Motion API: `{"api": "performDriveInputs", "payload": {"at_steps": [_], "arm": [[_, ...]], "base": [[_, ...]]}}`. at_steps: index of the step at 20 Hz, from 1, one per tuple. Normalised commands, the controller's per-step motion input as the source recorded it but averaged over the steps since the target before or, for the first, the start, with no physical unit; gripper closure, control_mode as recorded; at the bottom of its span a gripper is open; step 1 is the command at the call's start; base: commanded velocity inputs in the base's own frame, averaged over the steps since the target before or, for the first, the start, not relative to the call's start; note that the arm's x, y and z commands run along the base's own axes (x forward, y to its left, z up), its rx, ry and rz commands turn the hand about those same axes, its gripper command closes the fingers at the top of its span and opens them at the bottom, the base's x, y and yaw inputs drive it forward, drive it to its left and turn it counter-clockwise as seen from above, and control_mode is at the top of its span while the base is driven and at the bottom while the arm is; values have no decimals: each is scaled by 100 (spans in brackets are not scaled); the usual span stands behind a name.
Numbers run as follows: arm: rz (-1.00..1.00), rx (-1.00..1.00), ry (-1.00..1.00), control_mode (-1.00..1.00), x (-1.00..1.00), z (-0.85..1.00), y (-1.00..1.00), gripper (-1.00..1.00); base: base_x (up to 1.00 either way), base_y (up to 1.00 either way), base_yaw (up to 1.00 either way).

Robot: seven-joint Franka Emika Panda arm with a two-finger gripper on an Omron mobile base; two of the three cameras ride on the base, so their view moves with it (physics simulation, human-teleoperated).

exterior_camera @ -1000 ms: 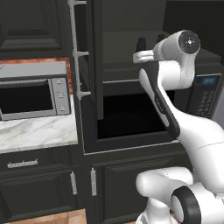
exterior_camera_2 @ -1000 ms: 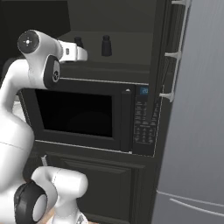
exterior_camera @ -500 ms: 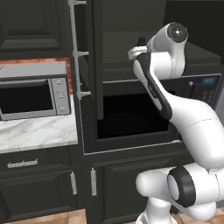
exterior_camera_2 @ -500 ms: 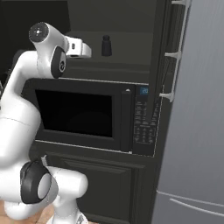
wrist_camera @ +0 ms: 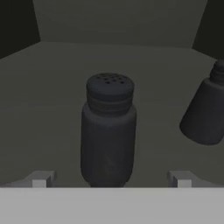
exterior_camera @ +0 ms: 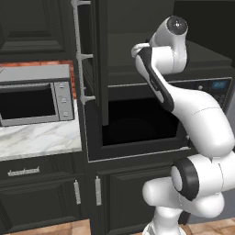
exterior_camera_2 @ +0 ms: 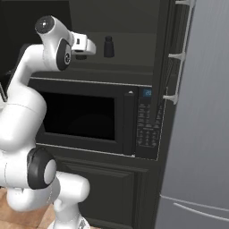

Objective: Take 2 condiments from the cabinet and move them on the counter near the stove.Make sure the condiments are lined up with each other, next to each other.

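In the hand view a black shaker (wrist_camera: 108,131) stood upright on the dark shelf (wrist_camera: 52,100) of the cabinet, its long axis straight up and down and its rounded, perforated cap on top. It sat centred between the two finger tips of the claw (wrist_camera: 111,179), which stood wide open on either side of its base, with a gap on each side and no contact that could be seen. A second black bottle (wrist_camera: 206,109) stood well to the right of it on the same shelf, cut off by the picture's edge; it looked tilted there, its narrow top leaning away from the first, though that may come from the camera's roll.

From the right base view the second bottle (exterior_camera_2: 108,46) stood upright on the shelf, narrow top up, just to the right of the claw (exterior_camera_2: 87,44). The first shaker (exterior_camera_2: 81,56) showed as a dark stub under the white hand, mostly hidden. The cabinet (exterior_camera_2: 129,67) was open, with a built-in black microwave (exterior_camera_2: 96,118) under the shelf and a grey fridge (exterior_camera_2: 201,125) to the right.

In the left base view the open cabinet door (exterior_camera: 89,69) with its silver handle stood left of the arm, and beyond it a silver microwave (exterior_camera: 34,94) rested on the white marble counter (exterior_camera: 36,137).
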Motion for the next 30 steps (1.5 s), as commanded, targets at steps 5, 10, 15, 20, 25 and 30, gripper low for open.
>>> {"api": "performDriveInputs", "payload": {"at_steps": [5, 10, 15, 20, 25, 30], "arm": [[-1, 0, 0, -100, 16, 0, 0, -100], [0, 0, 0, -100, 8, 0, 0, -100], [0, 0, -3, -100, 0, -1, 0, -100], [0, 0, -2, -100, 5, -2, 0, -100], [0, 0, 0, -100, 13, -5, 0, -100], [0, 0, 0, -100, 14, 0, 0, -100]], "base": [[0, 0, 0], [0, 0, 0], [0, 0, 0], [0, 0, 0], [0, 0, 0], [0, 0, 0]]}}
